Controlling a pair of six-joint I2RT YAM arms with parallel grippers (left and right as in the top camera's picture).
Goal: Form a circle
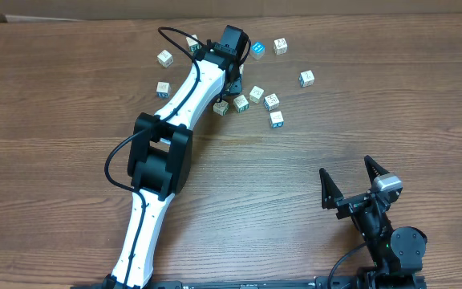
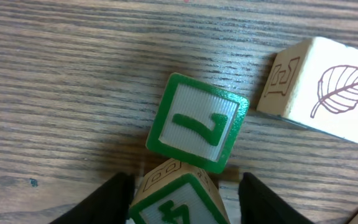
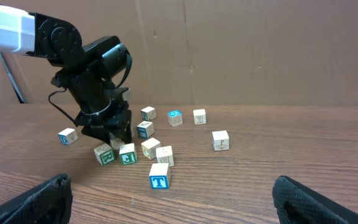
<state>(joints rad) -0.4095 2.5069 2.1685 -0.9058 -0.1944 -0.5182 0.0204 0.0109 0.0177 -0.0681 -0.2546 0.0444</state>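
Circle [image 1: 271, 101] unformed: wooden cubes lie scattered at upper centre of the overhead view. My left gripper [image 2: 185, 186] stands part-open astride the green-edged wooden cube [image 2: 178, 205], apparently unclamped, with the green-bordered white-faced cube [image 2: 197, 121] just beyond. I'd centre, close squarely, then lift clear.

Left wrist view: the numbered block [image 2: 179, 208] at the left gripper [image 2: 185, 190] was cut by the lower edge, the leaf block [image 2: 328, 93] by the right edge. Overhead: symbols on the cubes [image 1: 257, 94] were too small to read.
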